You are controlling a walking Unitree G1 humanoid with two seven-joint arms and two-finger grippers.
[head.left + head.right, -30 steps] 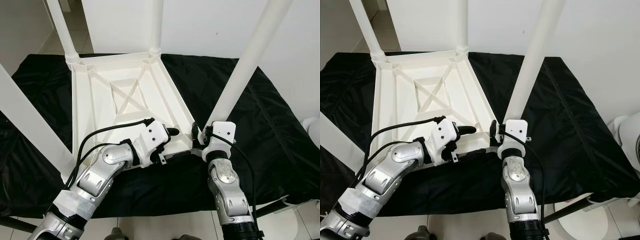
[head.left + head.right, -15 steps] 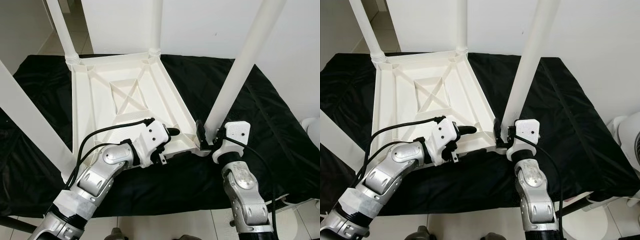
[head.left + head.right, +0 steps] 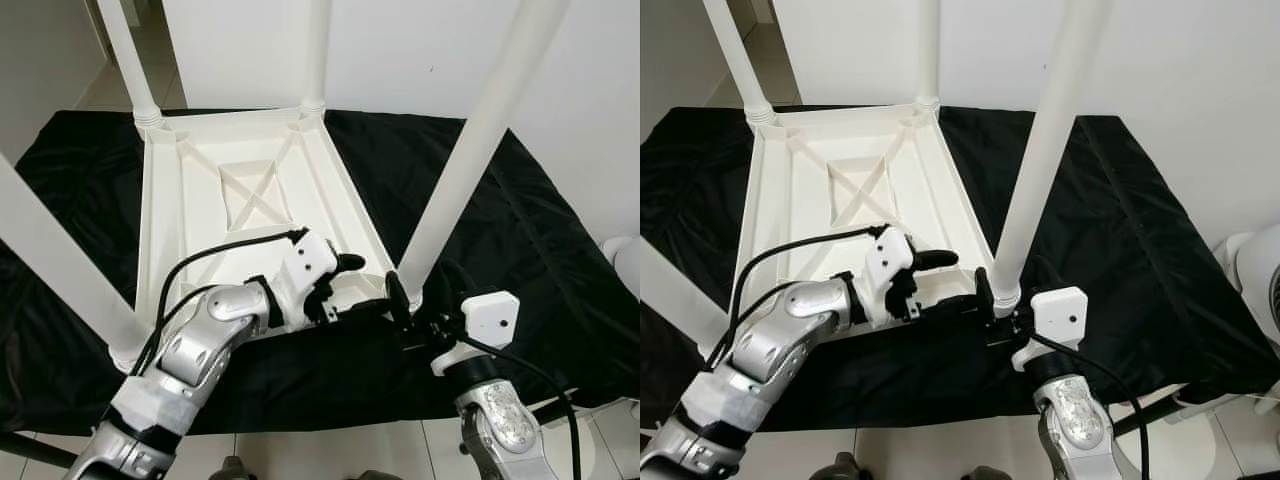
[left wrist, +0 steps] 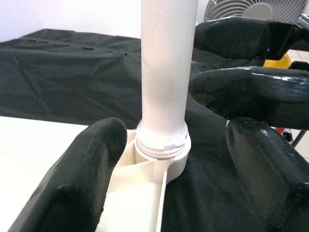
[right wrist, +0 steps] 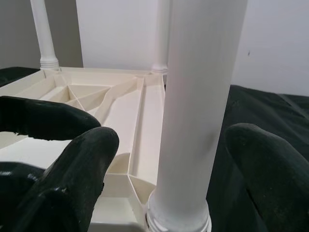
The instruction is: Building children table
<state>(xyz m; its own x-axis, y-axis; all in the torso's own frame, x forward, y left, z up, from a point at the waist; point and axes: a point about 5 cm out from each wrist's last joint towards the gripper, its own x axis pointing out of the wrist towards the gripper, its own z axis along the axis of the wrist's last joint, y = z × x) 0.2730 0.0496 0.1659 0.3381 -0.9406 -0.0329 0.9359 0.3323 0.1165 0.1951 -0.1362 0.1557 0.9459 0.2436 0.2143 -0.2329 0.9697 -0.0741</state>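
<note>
A white plastic children's table (image 3: 250, 205) lies upside down on a black cloth (image 3: 520, 230), with its legs standing up. The near-right leg (image 3: 468, 150) sits in its corner socket (image 3: 408, 290). My right gripper (image 3: 405, 300) is open at that leg's base, and in the right wrist view the leg (image 5: 200, 111) rises between its two fingers (image 5: 72, 164). My left gripper (image 3: 340, 280) rests over the table's near rim, open and pointing at the same socket (image 4: 161, 145).
Three more legs stand at the far-left (image 3: 125, 55), far-right (image 3: 316, 50) and near-left (image 3: 55, 260) corners. A white fan (image 3: 625, 255) stands at the right edge. A white wall is close behind, and tiled floor lies at the cloth's front edge.
My right arm has drawn back toward me and to the right, its fingers staying beside the near-right leg's base. The left gripper has hardly moved.
</note>
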